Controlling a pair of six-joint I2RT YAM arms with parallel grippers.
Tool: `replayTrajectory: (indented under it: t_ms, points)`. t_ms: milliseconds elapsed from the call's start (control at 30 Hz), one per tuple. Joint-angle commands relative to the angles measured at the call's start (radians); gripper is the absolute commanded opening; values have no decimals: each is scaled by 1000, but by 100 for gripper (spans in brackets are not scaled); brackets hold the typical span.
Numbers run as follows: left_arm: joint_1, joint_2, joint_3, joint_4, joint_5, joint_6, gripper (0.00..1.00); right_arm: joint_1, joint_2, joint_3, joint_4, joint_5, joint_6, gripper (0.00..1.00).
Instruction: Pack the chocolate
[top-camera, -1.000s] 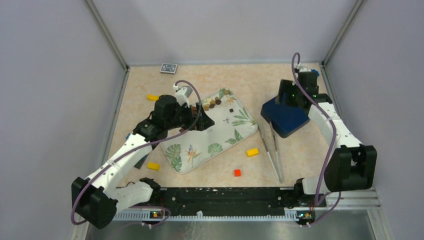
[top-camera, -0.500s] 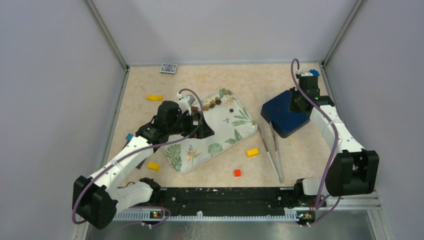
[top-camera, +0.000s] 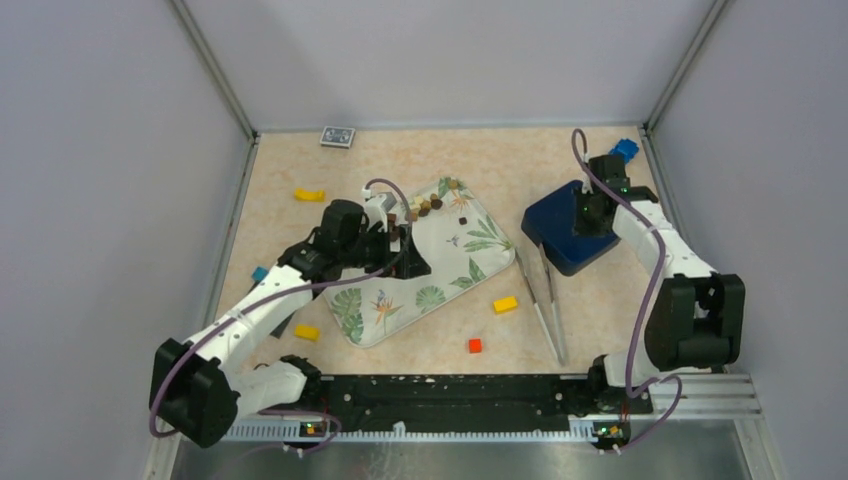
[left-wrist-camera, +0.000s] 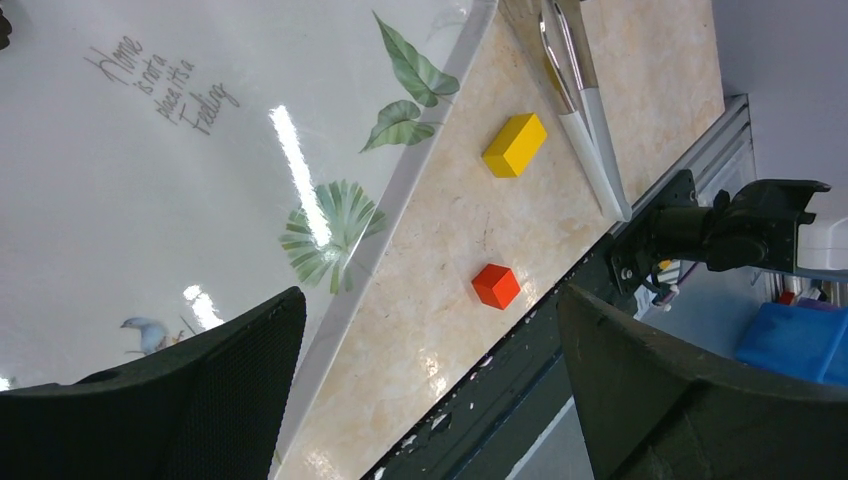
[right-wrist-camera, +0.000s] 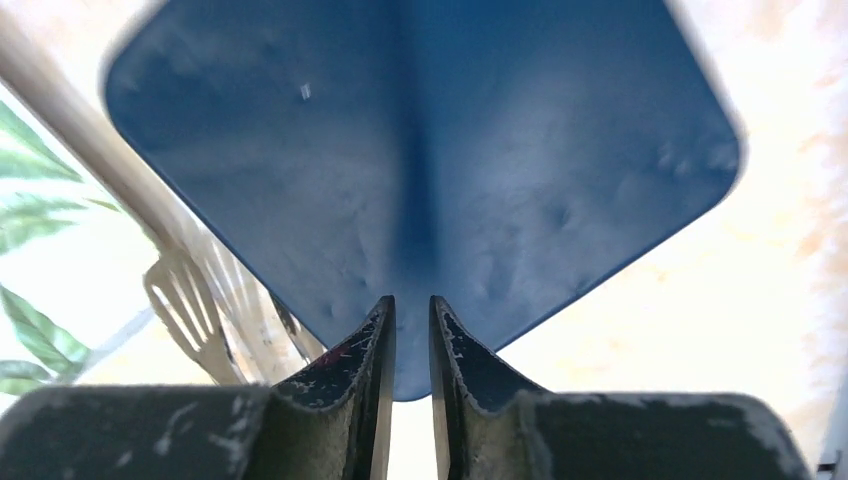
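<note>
Along the tray's (top-camera: 470, 262) far edge the chocolate (top-camera: 428, 205) is clustered, so the left gripper (left-wrist-camera: 428, 300) is held wide open and empty nearby, while the right gripper (right-wrist-camera: 411, 310) is narrowed to a slit at the blue box (right-wrist-camera: 420, 150), presumably to steady it, though no hold can be made out.

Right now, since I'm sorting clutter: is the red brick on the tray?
No, the red brick sits on the table, off the tray.

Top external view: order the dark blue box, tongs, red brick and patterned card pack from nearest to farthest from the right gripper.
From the right gripper:
1. the dark blue box, directly under it.
2. the tongs, beside the box, toward the arm bases.
3. the red brick, near edge, centre.
4. the patterned card pack, far left, by the back wall.
</note>
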Motion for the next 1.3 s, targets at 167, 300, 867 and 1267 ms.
replayTrajectory:
  t_ms: [167,300,867,1267]
  points:
    - [-3,42,79,31,47,49,99,-65,69,387,16,-30,-2,22]
    - [-2,79,110,38,62,35,99,-91,187,508,16,-66,15,23]
    - [-7,73,13,134,-26,-33,99,-106,393,570,75,-71,83,22]
    - [-32,-5,0,113,-278,-38,99,-76,1,251,-37,-148,41,24]
